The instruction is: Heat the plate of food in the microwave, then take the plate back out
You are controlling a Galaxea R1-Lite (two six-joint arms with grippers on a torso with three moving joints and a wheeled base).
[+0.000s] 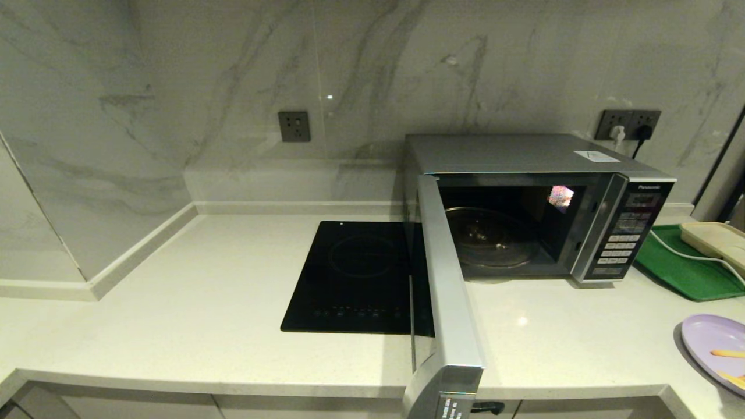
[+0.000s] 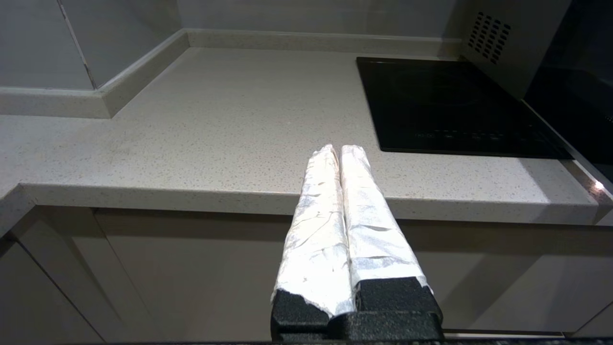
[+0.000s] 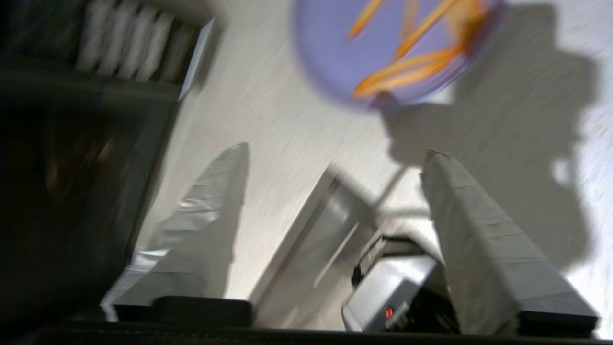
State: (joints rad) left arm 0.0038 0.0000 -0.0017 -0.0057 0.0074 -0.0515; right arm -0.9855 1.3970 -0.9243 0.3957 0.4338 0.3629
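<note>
The silver microwave (image 1: 524,157) stands at the back right of the counter. Its door (image 1: 448,302) swings wide open toward me, and the glass turntable (image 1: 492,235) inside is bare. The lavender plate (image 1: 707,337) with orange fry sticks lies on the counter at the far right front. In the right wrist view the plate (image 3: 335,48) lies ahead of my right gripper (image 3: 336,149), which hovers open over the counter, apart from the plate and holding nothing. My left gripper (image 2: 340,149) is shut and empty, raised above counter height before the counter's front edge. Neither gripper shows in the head view.
A flat black cooktop (image 1: 355,279) is set in the counter left of the open door. A green tray (image 1: 687,267) with a cream box (image 1: 719,238) and a white cable sits right of the microwave. Marble walls close the back and left.
</note>
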